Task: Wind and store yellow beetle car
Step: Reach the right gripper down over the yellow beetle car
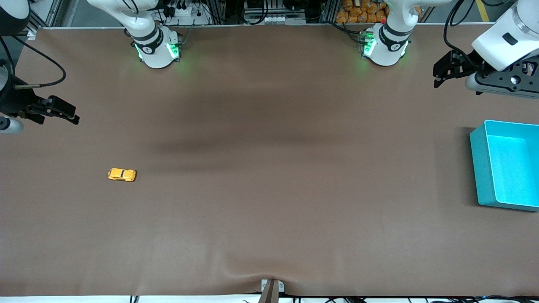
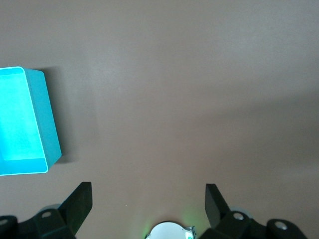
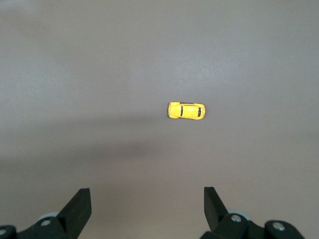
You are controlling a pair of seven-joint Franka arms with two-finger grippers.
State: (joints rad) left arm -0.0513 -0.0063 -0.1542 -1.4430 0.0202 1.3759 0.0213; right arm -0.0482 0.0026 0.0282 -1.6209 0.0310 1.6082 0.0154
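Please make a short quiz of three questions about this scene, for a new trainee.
1. True or false: the yellow beetle car already lies in the blue bin.
2. Which gripper is closer to the car? A) left gripper B) right gripper
3. Fill in: both grippers have their fingers ____.

Key:
1. False; it stands on the table.
2. B
3. open

The tiny yellow beetle car (image 1: 122,174) sits upright on its wheels toward the right arm's end of the table.
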